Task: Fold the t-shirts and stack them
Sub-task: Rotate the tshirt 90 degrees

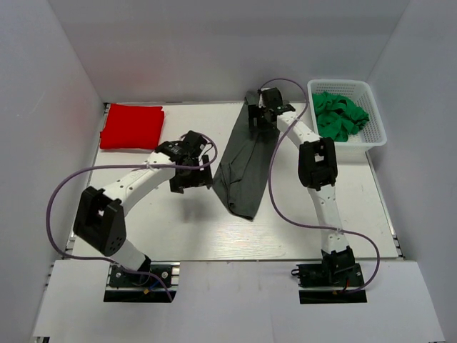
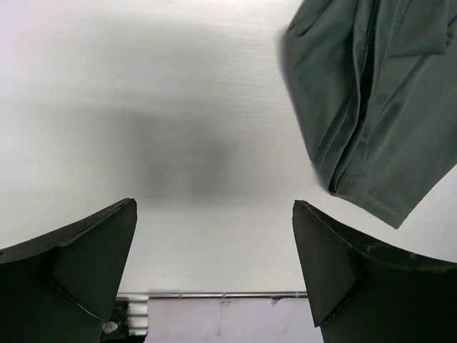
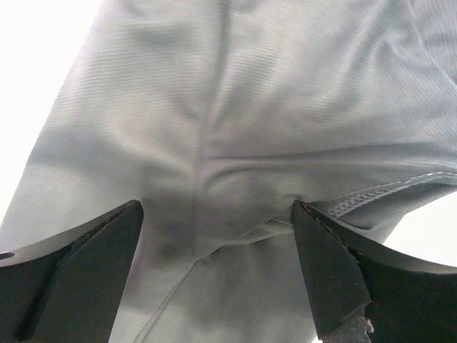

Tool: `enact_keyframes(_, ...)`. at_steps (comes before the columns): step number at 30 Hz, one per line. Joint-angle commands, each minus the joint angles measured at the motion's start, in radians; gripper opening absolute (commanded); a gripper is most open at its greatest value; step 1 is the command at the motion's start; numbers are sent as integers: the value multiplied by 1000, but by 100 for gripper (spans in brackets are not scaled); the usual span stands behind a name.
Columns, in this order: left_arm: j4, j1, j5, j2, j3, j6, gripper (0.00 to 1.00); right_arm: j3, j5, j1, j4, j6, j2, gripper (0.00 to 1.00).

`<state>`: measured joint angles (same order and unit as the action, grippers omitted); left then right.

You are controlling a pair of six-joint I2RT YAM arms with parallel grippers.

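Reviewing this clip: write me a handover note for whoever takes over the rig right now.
Left gripper: open, empty, over bare table beside the grey t-shirt.
Right gripper: fingers apart over the grey t-shirt's far end, with cloth lying between them.
Done: red t-shirt lies folded at the far left corner.
Left: the grey t-shirt is a long narrow strip at mid-table; finish folding it and stack it with the red one.
Green cloth sits in the white basket, far right.
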<state>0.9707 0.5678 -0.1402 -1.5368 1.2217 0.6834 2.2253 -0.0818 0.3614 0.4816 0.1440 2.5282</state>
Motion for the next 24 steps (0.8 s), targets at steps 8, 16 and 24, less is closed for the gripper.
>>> enact_keyframes(8, -360, 4, 128, -173, 111, -119, 94, -486, 177, 17, -264, 1, -543, 90)
enact_keyframes(16, -397, -5, 90, -391, 263, -188, 68, -877, -39, 11, -270, 143, -953, 90)
enact_keyframes(24, -461, -34, 120, -468, 300, -188, 51, -990, -141, 1, -169, 178, -1148, 90)
